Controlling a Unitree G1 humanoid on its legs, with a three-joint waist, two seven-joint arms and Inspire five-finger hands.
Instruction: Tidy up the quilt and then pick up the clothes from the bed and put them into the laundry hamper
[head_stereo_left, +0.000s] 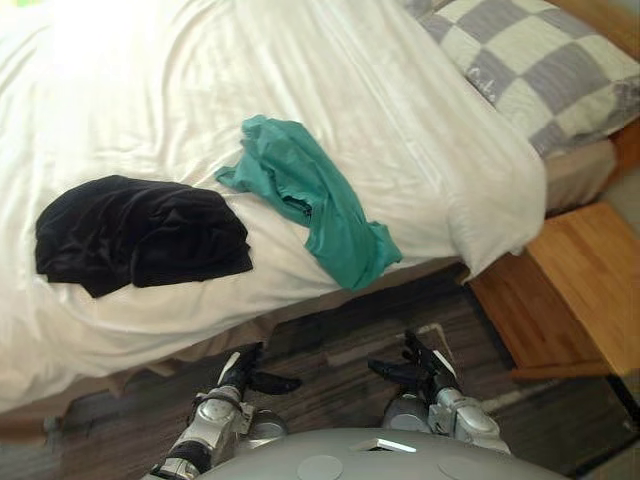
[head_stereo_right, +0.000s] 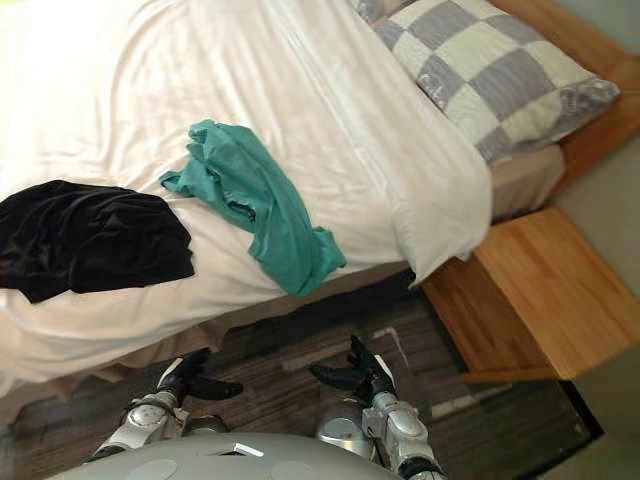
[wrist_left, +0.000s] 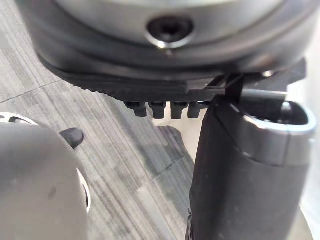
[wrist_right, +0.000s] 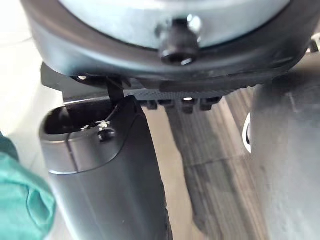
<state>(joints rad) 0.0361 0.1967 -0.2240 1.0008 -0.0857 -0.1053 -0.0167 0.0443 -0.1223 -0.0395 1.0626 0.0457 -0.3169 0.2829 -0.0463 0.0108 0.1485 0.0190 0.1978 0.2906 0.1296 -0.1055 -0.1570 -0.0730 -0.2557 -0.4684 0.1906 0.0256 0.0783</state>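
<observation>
**Two soft garments on the quilt, both hands empty below the bed edge**

At the left, the black garment (head_stereo_left: 140, 230) lies bunched in a thick heap on the white quilt (head_stereo_left: 400, 110), near the near edge of the bed. It looks light, limp and a little bulky. A grab into the raised folds at its middle should gather most of it, though loose ends will likely trail.

Just beside it, apart from it, the teal garment (head_stereo_left: 310, 195) stretches in a long crumpled strip, its lower end drooping over the bed edge. It seems thin and light, and the bunched upper part probably offers a surer hold than the hanging tail. The quilt itself looks mostly smooth, with shallow creases. Farther right sit the checked pillow (head_stereo_left: 540, 70) and the wooden nightstand (head_stereo_left: 585, 280).

The left hand (head_stereo_left: 245, 372) hangs low over the floor (head_stereo_left: 330, 345), fingers loosely extended, touching nothing. The right hand (head_stereo_left: 420, 368) hangs likewise, relaxed and empty, below the teal tail.
</observation>
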